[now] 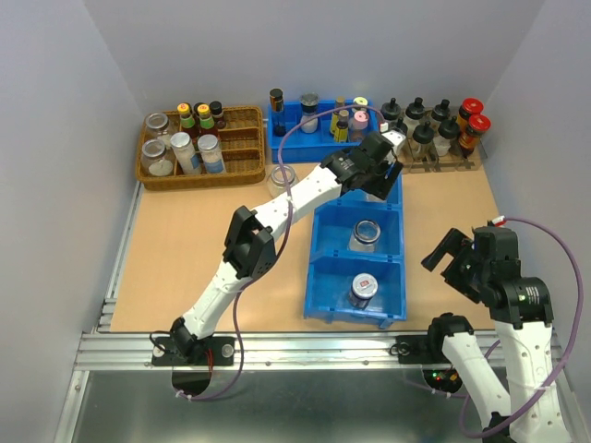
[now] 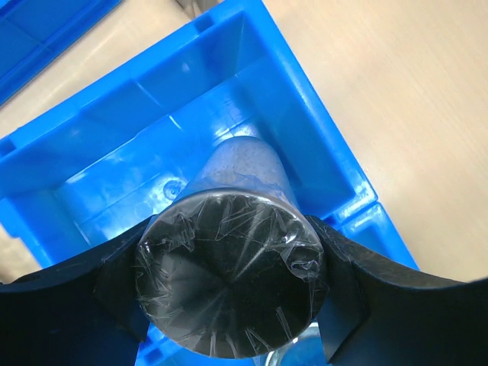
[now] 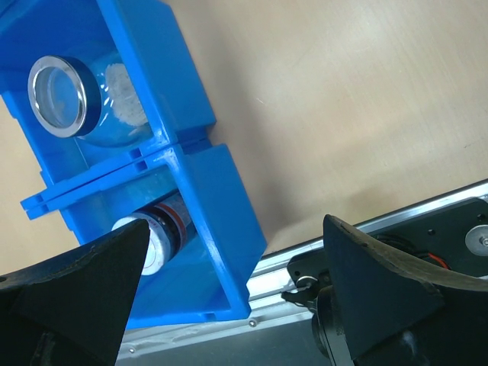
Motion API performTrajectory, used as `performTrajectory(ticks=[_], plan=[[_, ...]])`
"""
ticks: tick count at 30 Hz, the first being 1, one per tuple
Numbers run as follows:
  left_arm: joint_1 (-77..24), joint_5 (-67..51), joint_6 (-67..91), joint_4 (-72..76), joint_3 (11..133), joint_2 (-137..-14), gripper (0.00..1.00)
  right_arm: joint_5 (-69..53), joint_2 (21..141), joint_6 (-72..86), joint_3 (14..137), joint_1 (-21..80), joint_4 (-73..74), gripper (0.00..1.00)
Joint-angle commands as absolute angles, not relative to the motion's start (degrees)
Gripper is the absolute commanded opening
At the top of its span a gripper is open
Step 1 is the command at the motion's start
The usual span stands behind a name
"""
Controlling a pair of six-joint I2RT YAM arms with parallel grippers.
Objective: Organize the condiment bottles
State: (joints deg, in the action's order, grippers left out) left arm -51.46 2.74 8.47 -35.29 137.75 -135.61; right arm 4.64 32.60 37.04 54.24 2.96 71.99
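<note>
My left gripper [image 1: 374, 181] reaches over the far compartment of the blue bin row [image 1: 319, 242]. In the left wrist view it [image 2: 229, 284] is shut on a jar [image 2: 242, 171], its round top dark and shiny under wrinkled film, held above the bin floor. The middle compartment holds a clear jar with a silver lid [image 1: 367, 233], also seen in the right wrist view [image 3: 59, 95]. The near compartment holds the darker jar with a red-and-white lid [image 1: 363, 289] [image 3: 149, 232]. Another clear jar [image 1: 282, 178] stands on the table left of the bins. My right gripper [image 1: 446, 264] [image 3: 236, 229] is open and empty, right of the bins.
A wicker basket [image 1: 242, 164] of colourful-capped bottles stands at the back left. A blue tray [image 1: 291, 140] with bottles is at the back middle. A rack [image 1: 452, 162] of black- and red-capped bottles is at the back right. A metal rail [image 1: 305, 343] runs along the near edge.
</note>
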Motion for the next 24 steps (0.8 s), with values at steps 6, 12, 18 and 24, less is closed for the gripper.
performTrajectory(ticks=[6,12,18,24], plan=[[-51.94,0.70,7.30,-31.99,141.59,-137.72,0.11,3.34,31.90,35.51,52.82,2.81,70.23,1.00],[-51.94,1.23,7.38,-31.47,141.94,-137.03,0.68,2.99,31.82,35.42,52.47,2.81,70.05,1.00],[-51.94,1.49,7.29,-29.63,141.94,-135.71,0.84,2.81,31.64,35.77,52.12,2.73,69.87,1.00],[-51.94,1.76,7.29,-27.60,142.03,-134.30,0.96,2.90,31.73,36.12,52.03,2.73,69.87,1.00]])
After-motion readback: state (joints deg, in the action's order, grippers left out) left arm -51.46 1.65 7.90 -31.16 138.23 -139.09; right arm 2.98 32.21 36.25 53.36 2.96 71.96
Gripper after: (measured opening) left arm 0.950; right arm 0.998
